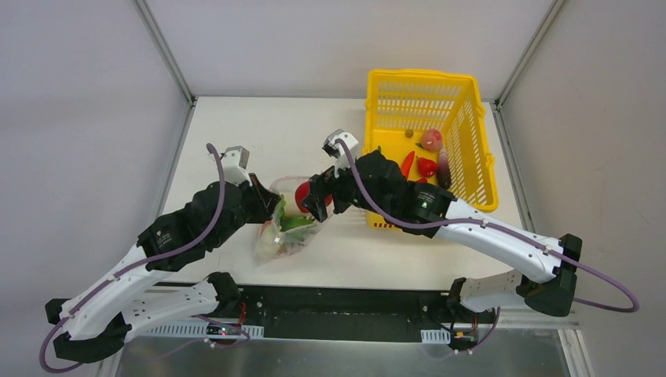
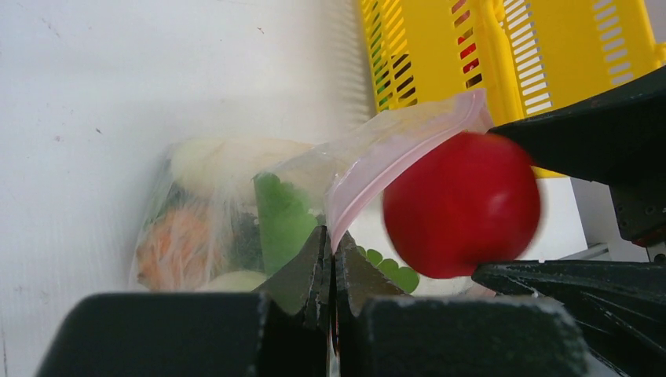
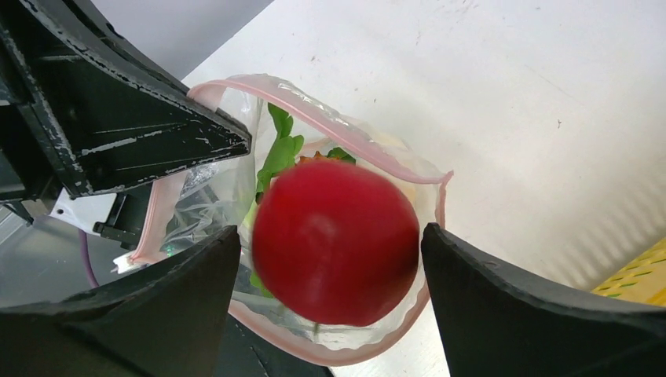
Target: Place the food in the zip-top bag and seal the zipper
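White table (image 1: 236, 133): red food (image 3: 335, 243) over zip-top bag (image 3: 216, 196) (left gripper (image 2: 331, 237) pinching).

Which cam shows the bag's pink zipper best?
Right wrist: the zipper shows as a nearly whole open loop, seen from above. Left wrist gives one short stretch running into the shut left pincer. Top external has it mostly hidden between the arms.

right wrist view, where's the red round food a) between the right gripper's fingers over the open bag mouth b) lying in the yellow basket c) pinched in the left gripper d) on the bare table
a, the red round food sits between the fingers of the right gripper, directly above the zip-top bag's open mouth.
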Available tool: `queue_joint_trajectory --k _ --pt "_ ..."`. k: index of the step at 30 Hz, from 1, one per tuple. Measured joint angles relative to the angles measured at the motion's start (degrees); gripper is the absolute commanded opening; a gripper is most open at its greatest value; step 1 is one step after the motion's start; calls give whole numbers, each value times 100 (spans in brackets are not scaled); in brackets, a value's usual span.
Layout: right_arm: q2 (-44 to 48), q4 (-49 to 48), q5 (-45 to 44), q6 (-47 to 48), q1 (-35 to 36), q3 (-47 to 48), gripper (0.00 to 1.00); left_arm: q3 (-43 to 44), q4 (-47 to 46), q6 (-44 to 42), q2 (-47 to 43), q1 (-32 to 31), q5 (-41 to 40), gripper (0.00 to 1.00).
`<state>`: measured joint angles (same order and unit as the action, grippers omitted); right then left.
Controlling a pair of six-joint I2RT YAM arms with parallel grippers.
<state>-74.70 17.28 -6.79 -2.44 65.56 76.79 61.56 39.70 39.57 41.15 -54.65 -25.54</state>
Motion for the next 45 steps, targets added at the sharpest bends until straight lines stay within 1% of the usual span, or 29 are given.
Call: queue_joint_trajectory --k 10,14,18,22,25,28,32,35,37,40,45 --pt "26 -225 83 35 2 -24 90 0 2 0 -63 0 2 0" --pt "317 -417 74 24 0 -293 85 0 2 0 -63 0 0 0" --pt "782 -518 -461 9 11 -520 78 0 2 0 -66 0 0 0" --pt "1176 -494 -1279 -24 -103 -629 76 0 2 0 -66 0 0 0" --pt "1344 -302 -1670 -149 -619 -654 75 0 2 0 -68 0 -2 0" --pt "1375 81 -1781 -367 -1554 -664 75 0 2 0 -68 0 0 0" --pt "1233 704 -1449 -555 -2977 -796 76 0 2 0 -68 0 0 0" --pt "933 1198 -942 -595 -3897 -855 79 0 4 0 -68 0 0 0" --pt "693 1464 -719 -610 -4328 -890 81 0 4 0 -68 0 -2 0" --pt "243 1849 -595 -612 -4787 -905 85 0 4 0 -68 0 -2 0" --pt "-612 2120 -627 -612 -4988 -916 88 0 2 0 -68 0 0 0"
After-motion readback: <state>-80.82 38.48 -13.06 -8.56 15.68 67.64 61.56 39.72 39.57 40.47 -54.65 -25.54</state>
